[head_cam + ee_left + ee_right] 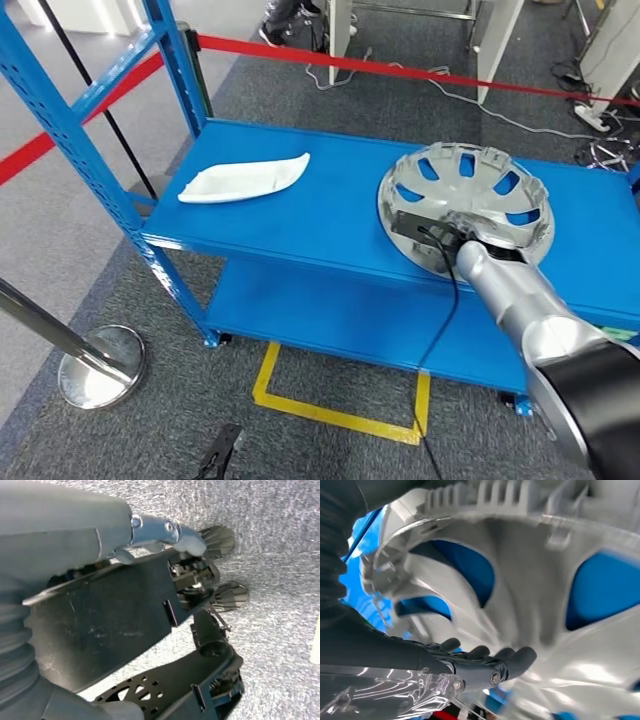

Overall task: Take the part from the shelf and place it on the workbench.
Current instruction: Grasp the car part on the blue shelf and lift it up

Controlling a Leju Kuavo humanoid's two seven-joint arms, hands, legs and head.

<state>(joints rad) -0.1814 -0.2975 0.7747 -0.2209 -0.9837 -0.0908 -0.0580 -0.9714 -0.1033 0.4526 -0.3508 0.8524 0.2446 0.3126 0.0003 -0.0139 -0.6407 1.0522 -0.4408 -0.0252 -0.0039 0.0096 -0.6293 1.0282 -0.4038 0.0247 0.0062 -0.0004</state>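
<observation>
Silver wheel cover (466, 207) lies flat on the shelf (317, 215) against our right hand (423, 228), whose fingers (486, 655) curl at its rim, grip uncertain.

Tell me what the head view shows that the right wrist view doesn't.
Head view alone: the white curved part lying at the shelf's far left, the red barrier tape, the yellow floor marking. Right wrist view alone: the right hand's dark fingers against the wheel cover's inner face. Both share the silver wheel cover on the blue shelf.
</observation>
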